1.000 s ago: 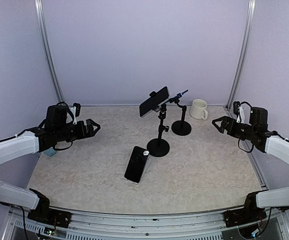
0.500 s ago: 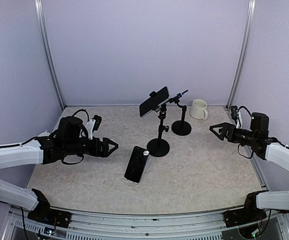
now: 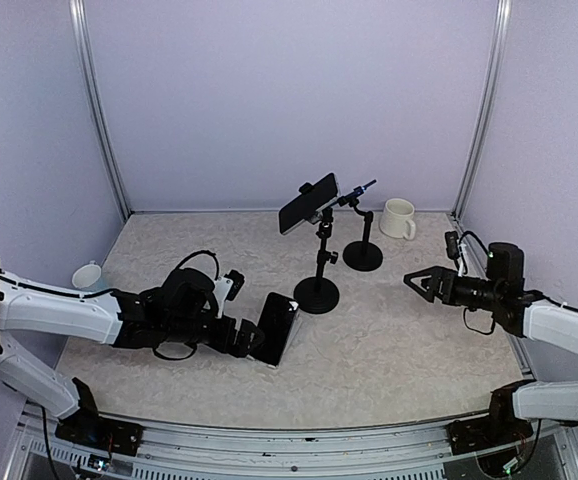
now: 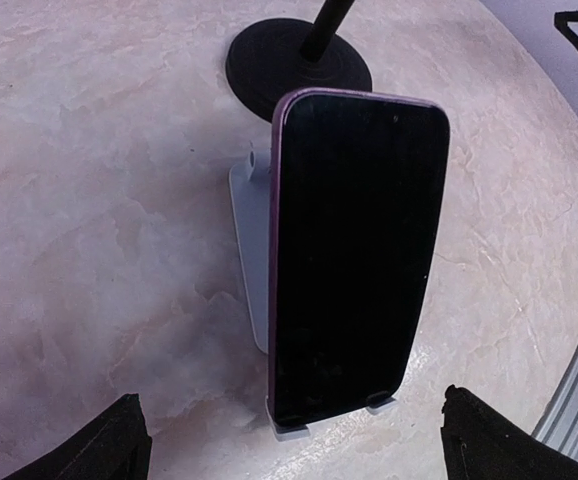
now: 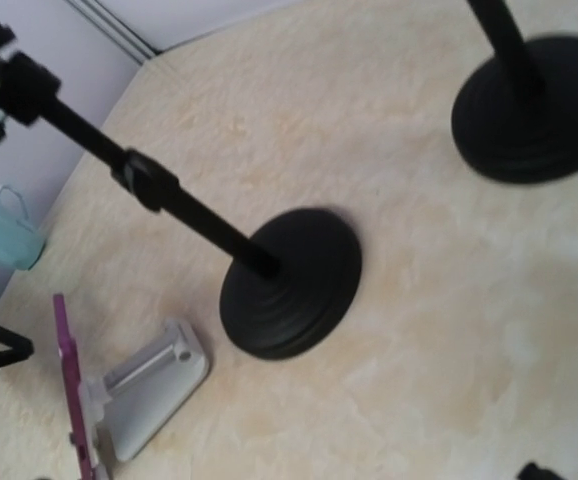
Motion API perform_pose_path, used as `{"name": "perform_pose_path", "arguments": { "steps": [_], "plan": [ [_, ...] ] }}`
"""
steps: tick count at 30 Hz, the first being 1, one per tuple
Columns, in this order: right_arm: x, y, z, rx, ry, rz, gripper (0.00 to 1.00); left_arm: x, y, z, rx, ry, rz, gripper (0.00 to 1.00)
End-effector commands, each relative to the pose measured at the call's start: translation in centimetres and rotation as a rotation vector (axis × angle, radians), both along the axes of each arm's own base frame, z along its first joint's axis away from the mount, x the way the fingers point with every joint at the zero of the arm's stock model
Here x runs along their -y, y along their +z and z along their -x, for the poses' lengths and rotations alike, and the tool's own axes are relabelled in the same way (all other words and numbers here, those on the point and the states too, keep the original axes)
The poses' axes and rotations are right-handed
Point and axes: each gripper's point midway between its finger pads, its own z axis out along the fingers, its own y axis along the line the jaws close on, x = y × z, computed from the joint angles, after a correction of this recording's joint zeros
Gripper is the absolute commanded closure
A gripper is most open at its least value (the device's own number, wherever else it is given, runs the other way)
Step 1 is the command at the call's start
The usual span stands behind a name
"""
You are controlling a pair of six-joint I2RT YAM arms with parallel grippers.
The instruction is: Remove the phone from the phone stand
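Observation:
A black phone with a purple edge (image 4: 354, 260) leans upright in a low white stand (image 4: 249, 225) near the table's front middle, also seen from above (image 3: 279, 325). My left gripper (image 3: 252, 340) is low on the table just left of that phone. In the left wrist view its gripper (image 4: 304, 455) is open, its fingertips (image 4: 119, 445) spread wider than the phone and a little short of it. A second phone (image 3: 307, 203) is clamped on a tall black stand (image 3: 316, 294). My right gripper (image 3: 419, 283) is open and empty, right of the tall stand.
A second black stand (image 3: 362, 255) with a blue-tipped clamp stands behind the tall one. A white mug (image 3: 399, 218) is at the back right, a teal cup (image 3: 87, 275) at the left edge. The right wrist view shows both stand bases (image 5: 294, 280) and the white stand (image 5: 149, 390).
My left arm has swung down and right from the left side to just beside the phone on the white stand. My right gripper has moved a little left and lower.

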Motion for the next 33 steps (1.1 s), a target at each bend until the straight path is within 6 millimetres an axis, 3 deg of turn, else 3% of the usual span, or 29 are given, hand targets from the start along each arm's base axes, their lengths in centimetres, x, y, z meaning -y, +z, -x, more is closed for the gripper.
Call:
{"name": "perform_pose_path", "arguments": {
  "steps": [1, 16, 28, 33],
  "plan": [
    [-0.4, 0.5, 0.1, 0.031, -0.007, -0.019, 0.0, 1.4, -0.5, -0.1, 0.012, 0.001, 0.003, 0.01],
    [-0.8, -0.6, -0.2, -0.001, -0.002, -0.047, 0.0, 4.3, -4.4, 2.4, -0.028, -0.082, -0.083, 0.04],
    [-0.8, -0.6, -0.2, 0.003, -0.001, -0.043, 0.0, 5.9, -4.4, 3.7, -0.034, -0.133, -0.067, 0.15],
    [-0.8, -0.4, -0.1, 0.007, -0.004, -0.045, 0.0, 5.0, -3.5, 2.7, -0.009, -0.05, -0.076, 0.13]
  ]
}}
